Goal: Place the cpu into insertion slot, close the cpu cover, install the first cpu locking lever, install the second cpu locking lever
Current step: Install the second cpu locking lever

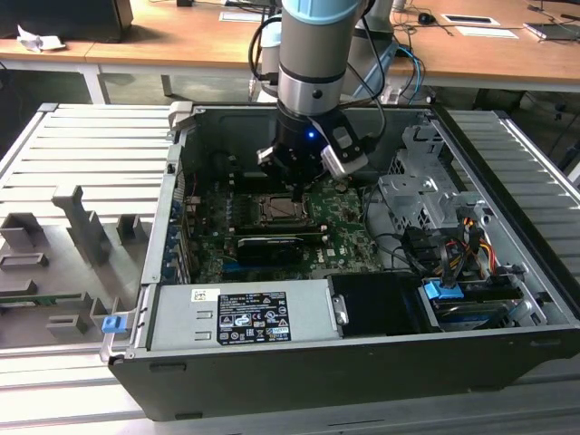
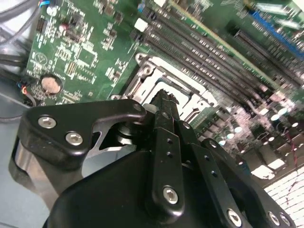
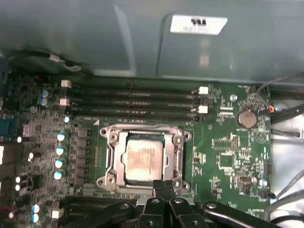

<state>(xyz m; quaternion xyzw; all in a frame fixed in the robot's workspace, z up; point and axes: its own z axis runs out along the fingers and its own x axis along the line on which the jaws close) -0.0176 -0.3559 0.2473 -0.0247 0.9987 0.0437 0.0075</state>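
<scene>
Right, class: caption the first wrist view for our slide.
Claw shut at the edge of the insertion slot, cpu seated under the closed cpu cover.

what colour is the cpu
Pale silvery-beige cpu, clearest in the first wrist view.

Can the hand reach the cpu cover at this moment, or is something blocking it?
Probably yes: the hand hangs just at the edge of the cpu cover, which lies flat over the cpu, with nothing between them.

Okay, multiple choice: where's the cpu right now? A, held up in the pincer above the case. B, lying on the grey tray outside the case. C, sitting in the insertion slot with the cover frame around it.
C: in the first wrist view the cpu lies flat in the insertion slot, framed by the cpu cover, with the pincer at the socket's edge.
</scene>
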